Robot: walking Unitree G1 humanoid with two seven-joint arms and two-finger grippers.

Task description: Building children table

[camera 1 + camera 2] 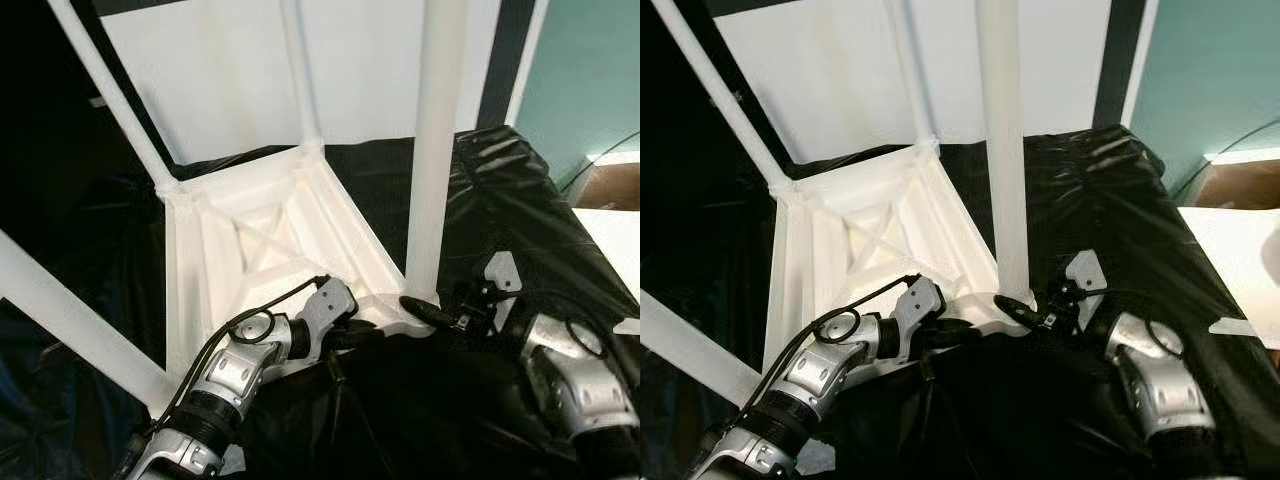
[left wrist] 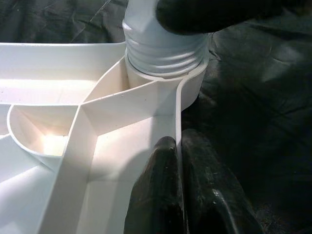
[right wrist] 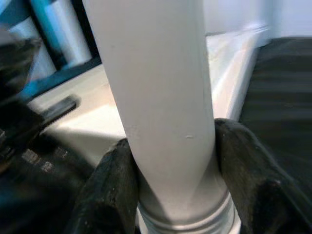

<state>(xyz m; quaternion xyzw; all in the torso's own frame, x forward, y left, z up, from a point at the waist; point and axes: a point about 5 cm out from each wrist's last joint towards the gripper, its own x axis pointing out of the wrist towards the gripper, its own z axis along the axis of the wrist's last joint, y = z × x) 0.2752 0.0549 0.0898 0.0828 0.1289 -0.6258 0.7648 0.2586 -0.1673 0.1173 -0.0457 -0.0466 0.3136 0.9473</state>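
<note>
A white children's table (image 1: 260, 240) lies upside down on black sheeting. Its near right leg (image 1: 435, 150) stands upright in the corner socket (image 2: 187, 85), with the threaded end (image 2: 163, 48) partly showing above the socket. My right gripper (image 1: 425, 308) is shut on this leg just above its base, one finger (image 3: 112, 195) on each side. My left gripper (image 1: 365, 335) is shut on the table's rim (image 2: 178, 117) close to that corner, pinching the thin wall between its fingers (image 2: 156, 195).
Three other legs (image 1: 110, 90) (image 1: 300, 70) (image 1: 70, 320) rise from the remaining corners. Crinkled black plastic sheeting (image 1: 500, 200) covers the surface around the table. A white panel (image 1: 230, 70) stands behind, and a teal wall (image 1: 590, 70) is at the right.
</note>
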